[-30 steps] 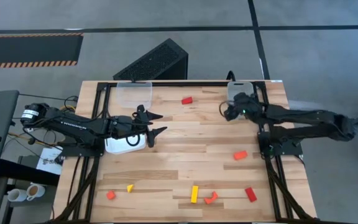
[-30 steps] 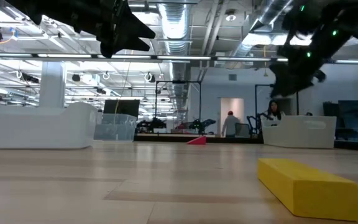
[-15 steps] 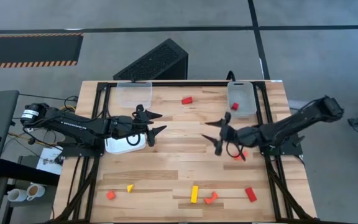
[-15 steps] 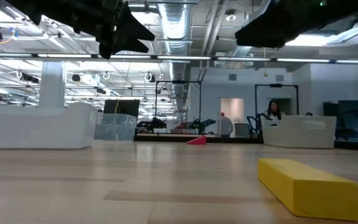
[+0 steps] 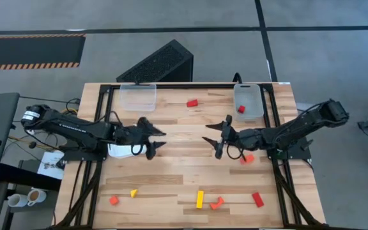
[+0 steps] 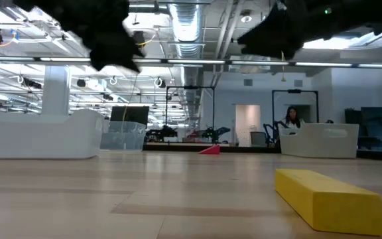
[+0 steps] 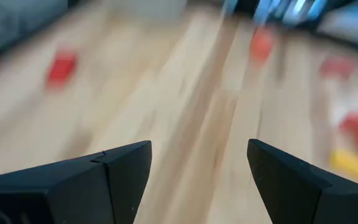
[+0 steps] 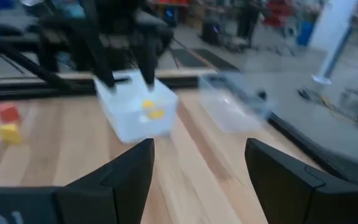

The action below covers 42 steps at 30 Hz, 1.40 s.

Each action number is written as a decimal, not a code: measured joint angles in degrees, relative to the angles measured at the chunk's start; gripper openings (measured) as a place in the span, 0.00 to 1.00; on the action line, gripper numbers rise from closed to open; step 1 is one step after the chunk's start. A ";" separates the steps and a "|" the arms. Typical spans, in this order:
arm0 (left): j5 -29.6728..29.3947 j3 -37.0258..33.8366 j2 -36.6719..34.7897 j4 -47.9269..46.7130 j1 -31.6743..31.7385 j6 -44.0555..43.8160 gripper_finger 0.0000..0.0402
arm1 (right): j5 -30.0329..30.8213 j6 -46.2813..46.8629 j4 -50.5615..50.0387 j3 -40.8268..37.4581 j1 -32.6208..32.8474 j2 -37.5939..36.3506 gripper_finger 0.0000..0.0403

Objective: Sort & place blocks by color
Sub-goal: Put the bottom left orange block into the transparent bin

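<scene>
the blocks lie scattered: a yellow bar [image 5: 200, 199], orange arch [image 5: 217, 203] and red block [image 5: 257, 199] at the near edge. mid-counter, the left gripper [image 5: 153, 136] and right gripper [image 5: 214, 135] hover with jaws wide, empty. far off, one red block [image 5: 241, 109] sits in a clear bin [image 5: 248, 91].

Wood-plank counter [image 5: 184, 160]. Resting on it: clear bin [image 5: 138, 96] at far edge, second clear bin [image 5: 248, 102] far right, white bin [image 5: 123, 151] at left. Loose blocks: red wedge [image 5: 192, 103], orange block [image 5: 246, 159], red bar [image 5: 258, 199], yellow bar [image 5: 200, 199], orange arch [image 5: 217, 203], yellow wedge [image 5: 133, 193], orange cube [image 5: 114, 200].
</scene>
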 joint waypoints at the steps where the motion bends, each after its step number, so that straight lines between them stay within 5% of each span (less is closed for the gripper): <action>1: 0.21 0.93 0.02 -5.37 -0.81 -2.59 0.63 | -1.05 -1.37 0.87 0.00 0.10 0.00 0.68; 6: 6.92 4.43 0.02 -29.59 -5.94 -17.23 0.63 | -1.59 -2.63 -0.57 0.00 1.72 0.00 0.68; 11: 12.23 6.58 0.06 -34.20 -14.34 -28.88 0.63 | -1.47 -1.95 -3.00 0.00 2.03 0.04 0.68; 22: 11.57 18.80 6.81 -52.72 -28.21 -42.01 0.48 | -1.49 -3.08 -2.20 0.00 2.04 -0.68 0.68; 32: 23.64 19.02 13.29 -48.16 -29.94 -41.68 0.48 | -2.56 -2.88 -1.46 0.02 8.13 -7.97 0.68; 37: 17.35 19.00 15.65 -40.69 -34.22 -40.61 0.58 | -2.42 -3.19 -1.54 0.02 11.04 -10.10 0.68; 42: 15.40 19.00 16.28 -44.29 -37.45 -45.50 0.69 | -2.34 -4.78 -1.63 0.02 12.80 -11.32 0.68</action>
